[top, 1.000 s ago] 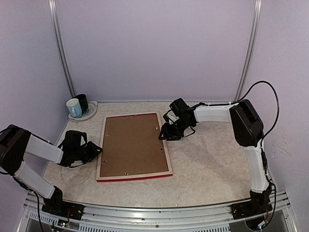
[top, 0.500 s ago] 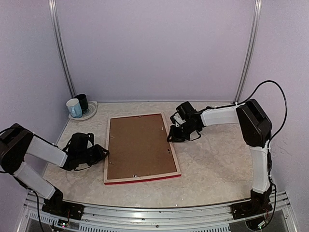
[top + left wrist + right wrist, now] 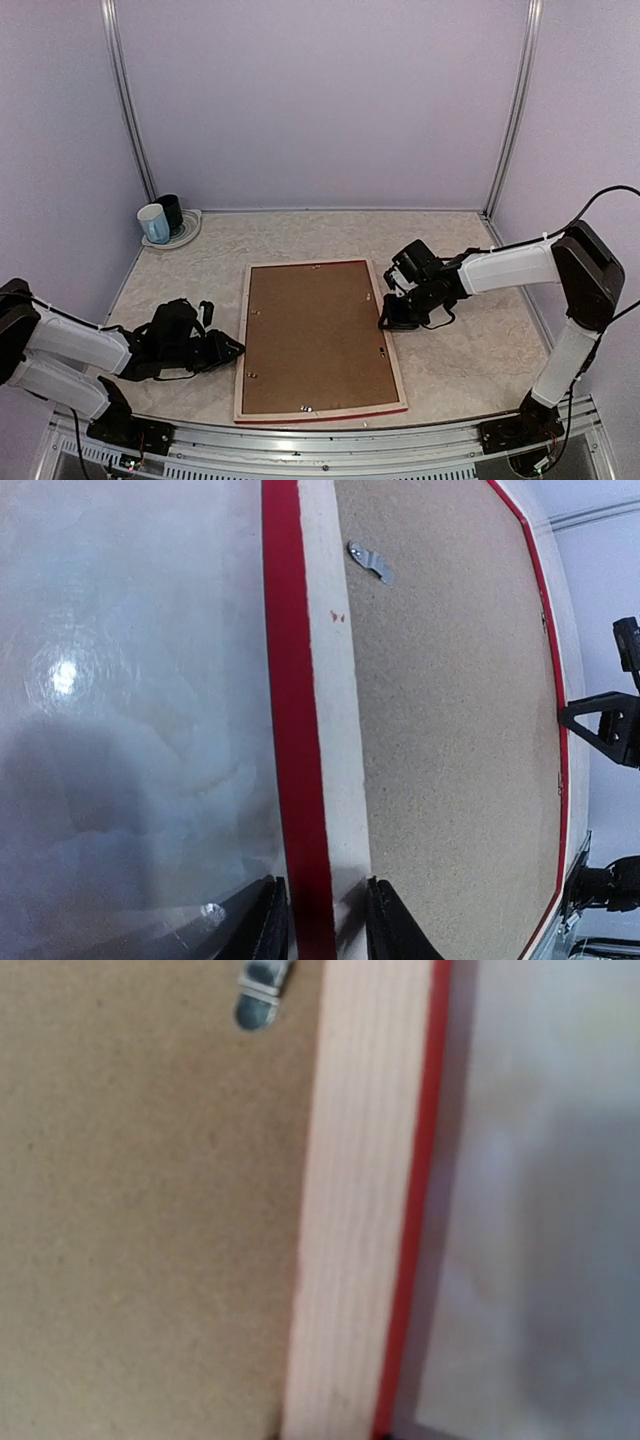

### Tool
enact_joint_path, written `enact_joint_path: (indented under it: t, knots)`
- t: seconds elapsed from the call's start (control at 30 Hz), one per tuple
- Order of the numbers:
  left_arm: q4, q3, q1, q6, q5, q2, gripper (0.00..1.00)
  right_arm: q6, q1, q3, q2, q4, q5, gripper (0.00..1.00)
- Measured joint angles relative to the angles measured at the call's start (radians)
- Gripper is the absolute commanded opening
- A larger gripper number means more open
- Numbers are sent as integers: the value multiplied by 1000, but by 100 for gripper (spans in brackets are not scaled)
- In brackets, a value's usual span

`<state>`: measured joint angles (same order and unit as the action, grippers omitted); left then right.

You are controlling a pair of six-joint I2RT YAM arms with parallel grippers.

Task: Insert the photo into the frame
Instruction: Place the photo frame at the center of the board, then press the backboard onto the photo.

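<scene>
In both wrist views, fingers (image 3: 262,932) clamp frame (image 3: 335,730).

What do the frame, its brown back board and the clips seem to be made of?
By look, the frame is pale wood with visible grain and a red painted edge. Probably the back board is pressed fibreboard, matt and speckled brown. Likely the clips are metal, grey and shiny.
</scene>
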<state>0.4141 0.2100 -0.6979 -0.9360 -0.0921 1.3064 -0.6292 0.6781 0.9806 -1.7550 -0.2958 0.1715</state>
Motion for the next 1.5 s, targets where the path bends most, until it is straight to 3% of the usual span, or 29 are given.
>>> enact_joint_path:
  t: [0.07,0.2,0.33,0.5,0.67,1.0,1.5]
  knots:
    - [-58,-2,-12,-10,4,-44,37,-7,8,-27,37,-22,-14,28]
    - [-225,31,-9,-5,62,-136,42,-3,13,-20,98,-60,-64,37]
    - [-359,125,21,18,106,-200,44,11,14,42,133,-100,-115,39]
    - [-416,262,77,68,108,-211,44,36,52,114,149,-115,-163,39]
    - [-417,406,88,133,74,-61,44,66,175,171,122,-81,-164,39]
    - [-373,556,61,212,2,302,43,79,338,236,-102,6,-102,38]
    - [-253,620,70,245,-63,456,40,63,366,250,-217,113,-40,35]
